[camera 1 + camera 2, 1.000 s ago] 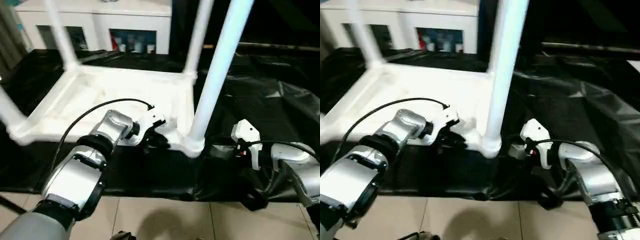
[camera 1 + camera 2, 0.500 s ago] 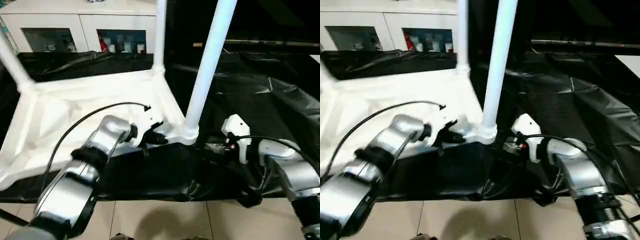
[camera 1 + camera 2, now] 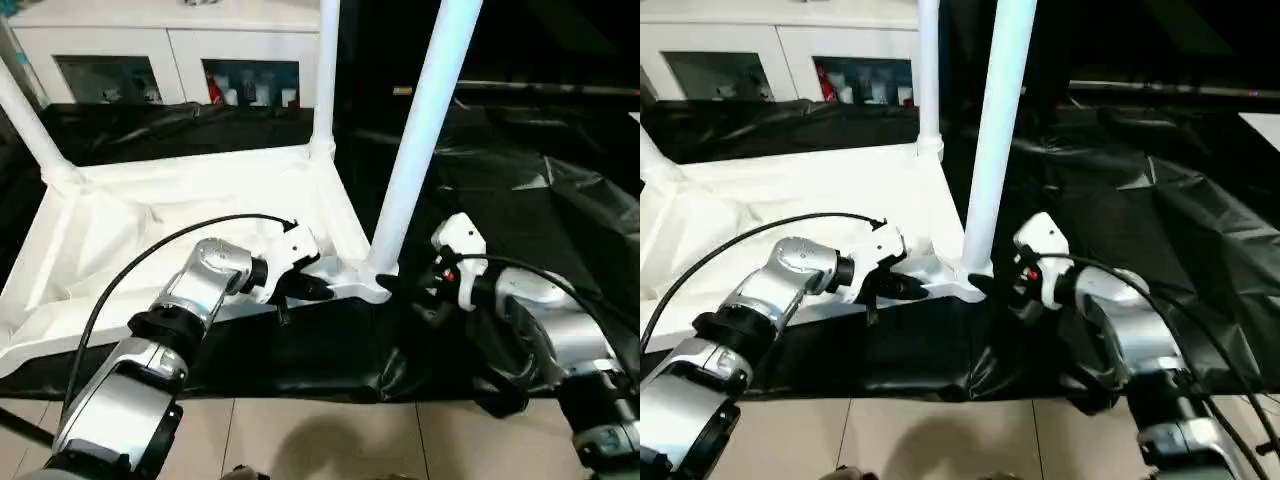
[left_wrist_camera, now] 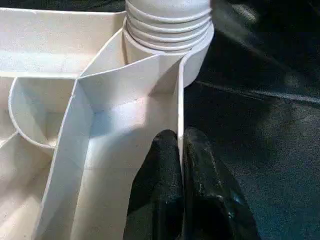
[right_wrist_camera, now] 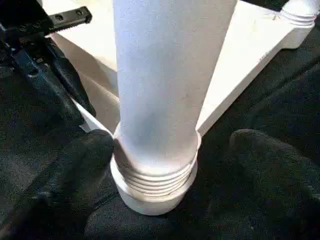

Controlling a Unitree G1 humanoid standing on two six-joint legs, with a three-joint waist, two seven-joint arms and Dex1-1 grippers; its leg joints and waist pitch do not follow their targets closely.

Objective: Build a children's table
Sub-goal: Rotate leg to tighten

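The white tabletop (image 3: 150, 215) lies upside down on a black sheet, its legs pointing up. One leg (image 3: 422, 140) stands in the near right corner socket (image 4: 167, 25). A second leg (image 3: 326, 70) rises at the far right corner and a third leg (image 3: 30, 120) at the far left. My left gripper (image 3: 308, 287) is shut on the thin front rim (image 4: 178, 107) just beside that near socket, with one finger on each side of the wall. At the leg's threaded base (image 5: 155, 170) my right gripper (image 3: 405, 290) is open, a finger on either side.
A white glass-fronted cabinet (image 3: 180, 45) stands at the back. The black sheet (image 3: 530, 200) is wrinkled to the right of the tabletop. Tiled floor (image 3: 330, 440) runs along the near edge. A black cable (image 3: 150, 255) arcs over my left forearm.
The camera has shifted. My right gripper has moved left, up to the near leg's base, and now straddles it. My left gripper has stayed on the front rim.
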